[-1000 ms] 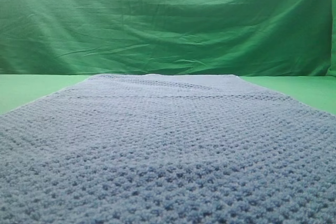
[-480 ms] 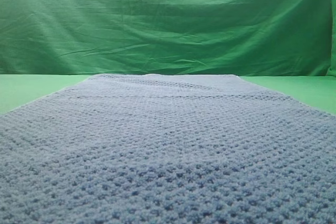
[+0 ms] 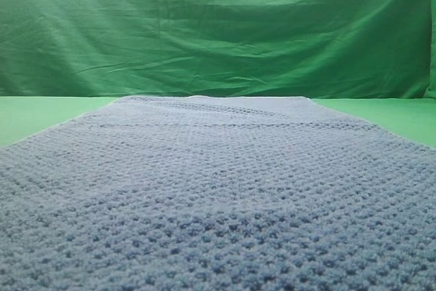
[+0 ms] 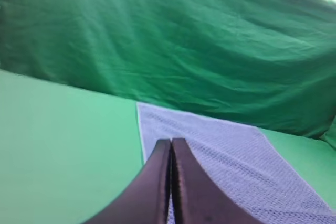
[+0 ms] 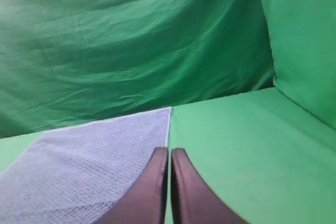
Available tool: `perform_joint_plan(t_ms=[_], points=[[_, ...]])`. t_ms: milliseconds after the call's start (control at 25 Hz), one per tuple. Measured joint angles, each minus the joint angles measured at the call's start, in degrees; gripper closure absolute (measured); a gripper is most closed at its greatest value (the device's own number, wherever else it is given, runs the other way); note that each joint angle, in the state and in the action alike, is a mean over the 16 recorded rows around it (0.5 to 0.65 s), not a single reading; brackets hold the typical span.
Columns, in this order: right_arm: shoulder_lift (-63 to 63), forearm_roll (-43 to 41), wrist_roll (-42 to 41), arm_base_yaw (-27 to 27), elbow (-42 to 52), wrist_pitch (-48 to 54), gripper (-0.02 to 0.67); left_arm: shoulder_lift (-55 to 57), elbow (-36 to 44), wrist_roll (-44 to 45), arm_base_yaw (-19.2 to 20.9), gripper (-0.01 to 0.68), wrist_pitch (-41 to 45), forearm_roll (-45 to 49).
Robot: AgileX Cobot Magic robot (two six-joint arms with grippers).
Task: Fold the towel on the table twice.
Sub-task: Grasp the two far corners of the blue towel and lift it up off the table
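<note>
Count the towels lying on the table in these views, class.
1: the towel lies spread flat on the green table, one long edge by the left gripper, the other by the right gripper.

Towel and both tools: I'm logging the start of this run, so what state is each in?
towel: spread flat on the table, unfolded
left tool: shut, empty, above the towel's left edge
right tool: shut, empty, above the towel's right edge
</note>
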Motion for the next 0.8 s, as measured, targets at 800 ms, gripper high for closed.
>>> perform_joint_plan(t_ms=[800], points=[[16.83,0.36,-7.38,3.71,-16.22,11.85,0.649,16.64,-13.88,8.25,-0.34,0.673,9.07,-4.34]])
